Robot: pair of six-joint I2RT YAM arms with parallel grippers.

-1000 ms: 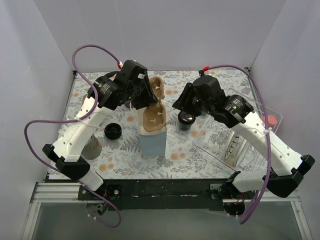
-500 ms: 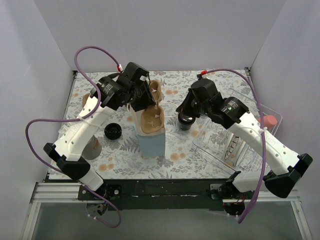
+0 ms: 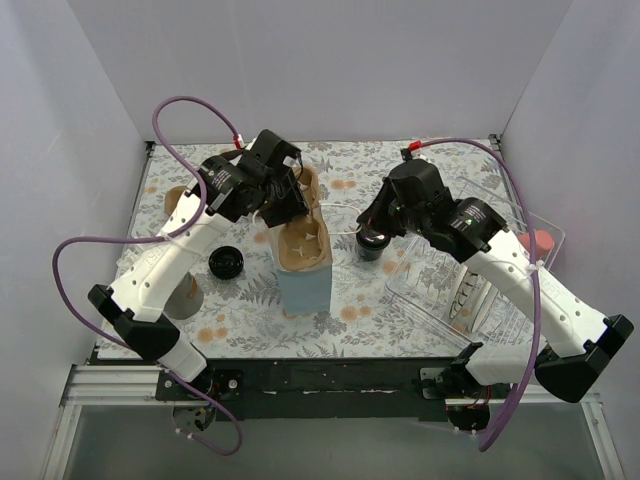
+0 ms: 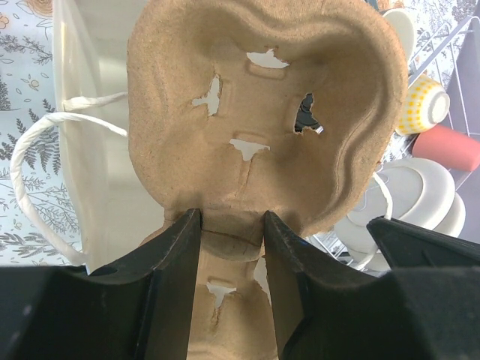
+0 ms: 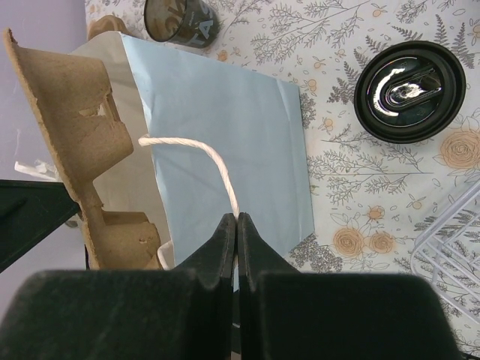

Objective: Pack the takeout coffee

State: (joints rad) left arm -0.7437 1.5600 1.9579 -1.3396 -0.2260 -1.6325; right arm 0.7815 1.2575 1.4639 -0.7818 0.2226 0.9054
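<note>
A takeout coffee [image 3: 372,243], a dark cup with a black lid [image 5: 409,91], stands on the table just right of the upright light-blue paper bag [image 3: 305,288]. A second dark lidded cup [image 3: 226,263] stands left of the bag. My left gripper [image 3: 285,205] is shut on the waist of a brown pulp cup carrier [image 4: 262,112], held upright with its lower end in the bag mouth [image 4: 97,150]. My right gripper [image 3: 368,222] is shut on the bag's white string handle [image 5: 202,154], right above the coffee.
A clear bin with a wire rack [image 3: 500,290] of bowls and plates [image 4: 420,187] and a pink cup [image 3: 540,243] stands at the right. A grey cup [image 3: 186,296] and a brown object [image 3: 175,200] stand at the left. White walls enclose the table.
My left gripper has shifted slightly and the carrier has sunk a little lower into the bag mouth. My right gripper has barely moved, but has closed on the handle.
</note>
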